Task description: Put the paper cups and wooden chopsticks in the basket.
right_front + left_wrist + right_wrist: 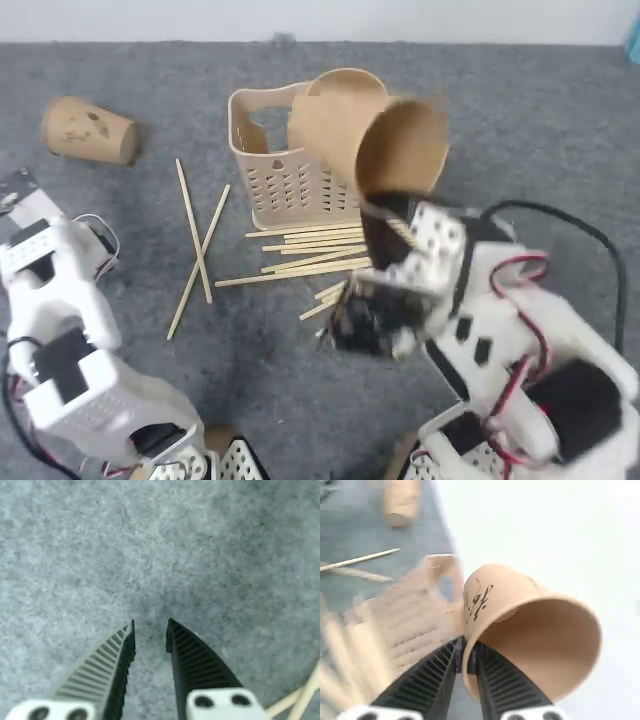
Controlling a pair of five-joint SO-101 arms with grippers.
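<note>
Right arm: the right gripper is clamped on the rim of a brown paper cup, one finger inside the wall and one outside. The cup is tilted, its open mouth facing the wrist camera and a dark scribble on its side. In the high view this held cup is off the table at the right-hand side of the beige perforated plastic basket, with the right gripper just below it.

A second brown paper cup sits in the basket, leaning, and rises above the basket's rim. The held cup overlaps it in the high view; I cannot tell whether they touch.

A third brown paper cup lies on its side on the grey felt-like table cover, well apart from the basket, to its left in the high view.

Wooden chopsticks: one loose bundle lies on the table just in front of the basket, mostly parallel. Two more crossed chopsticks lie to the left of the bundle.

Left arm: the left gripper hangs over bare grey cover, jaws a little apart with nothing between them. The pale ends of two chopsticks show close by at the edge of the left wrist view.

The white left arm body sits at the near left of the table.
</note>
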